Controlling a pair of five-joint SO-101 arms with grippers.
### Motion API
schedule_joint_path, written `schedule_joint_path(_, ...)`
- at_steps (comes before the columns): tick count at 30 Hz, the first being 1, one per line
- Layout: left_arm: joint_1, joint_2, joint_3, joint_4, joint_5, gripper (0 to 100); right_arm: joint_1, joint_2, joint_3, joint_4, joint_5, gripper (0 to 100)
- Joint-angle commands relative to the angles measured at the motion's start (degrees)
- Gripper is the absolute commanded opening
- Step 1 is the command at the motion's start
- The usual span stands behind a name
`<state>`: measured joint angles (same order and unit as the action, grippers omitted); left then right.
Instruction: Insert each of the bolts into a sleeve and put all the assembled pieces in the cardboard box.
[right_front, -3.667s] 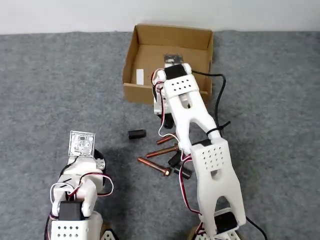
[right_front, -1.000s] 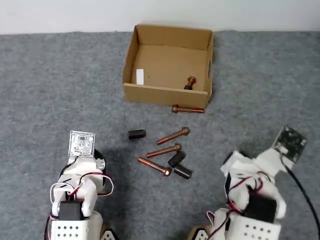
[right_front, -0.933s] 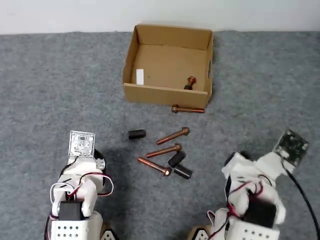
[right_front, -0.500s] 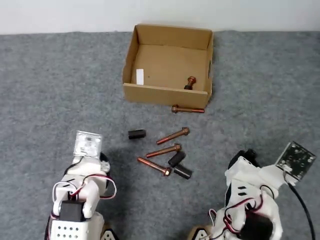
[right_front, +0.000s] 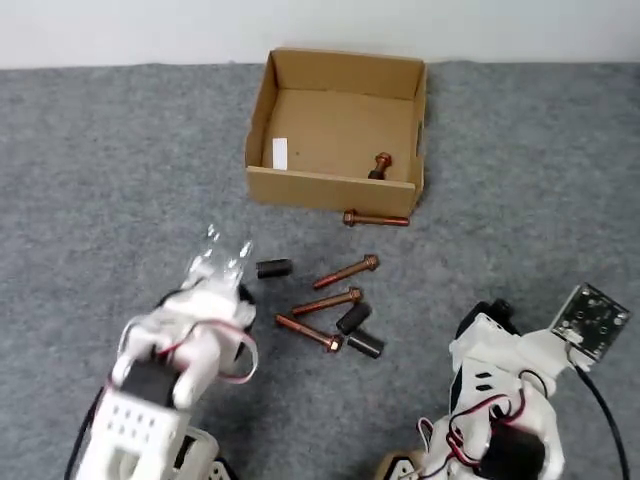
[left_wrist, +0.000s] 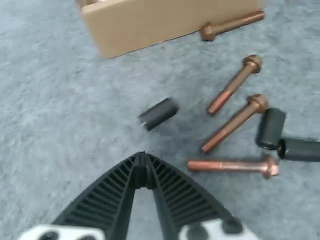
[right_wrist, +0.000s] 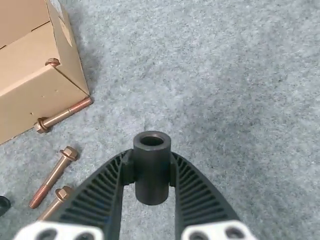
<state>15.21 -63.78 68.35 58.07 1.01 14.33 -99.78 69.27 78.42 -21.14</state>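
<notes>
My right gripper (right_wrist: 151, 175) is shut on a black sleeve (right_wrist: 151, 167) held upright, bore open at its end, low over the carpet at the near right. My left gripper (left_wrist: 145, 161) is shut and empty, just short of a lone black sleeve (left_wrist: 158, 113) (right_front: 273, 268). Several copper bolts lie loose: one (right_front: 377, 218) against the front wall of the cardboard box (right_front: 330, 190), three more fanned out mid-table (right_front: 326, 301). Two more sleeves (right_front: 351, 318) (right_front: 365, 345) lie beside them. Inside the box rests a bolt-and-sleeve piece (right_front: 380, 165).
Grey carpet covers the table. My left arm (right_front: 190, 330) stretches forward from the near left. My right arm (right_front: 500, 390) is folded at the near right. Open carpet lies left and right of the box.
The right arm pulled back from the box front to the near right. In the last half second my left arm swung forward towards the lone sleeve.
</notes>
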Motion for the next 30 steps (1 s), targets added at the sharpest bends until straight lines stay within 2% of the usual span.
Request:
schedule_joint_path(1,4.13,19.87,-11.38,-4.13,-0.44,1,0.31,0.31,-0.26,-0.22,0.44,0.8)
schedule_joint_path(9,10.29,56.09,-35.21,-4.75,-0.62,1,0.31,0.31,-0.26,-0.22,0.44,0.8)
schedule_joint_path(14,9.85,72.79,-56.57,5.36,-0.70,9,0.31,0.31,-0.18,-0.22,0.44,0.8)
schedule_joint_path(17,10.37,80.79,-68.70,13.36,-1.23,14,0.31,0.31,-0.18,-0.22,0.44,0.8)
schedule_joint_path(21,11.69,89.23,-81.54,20.92,-10.46,14,0.31,0.31,-0.18,-0.22,0.44,0.8)
schedule_joint_path(24,12.57,94.15,-89.10,24.00,-15.56,14,0.31,0.31,-0.18,-0.22,0.44,0.8)
schedule_joint_path(30,12.84,102.33,-100.18,25.23,-17.23,14,0.31,0.22,-0.18,-0.22,0.44,0.8)
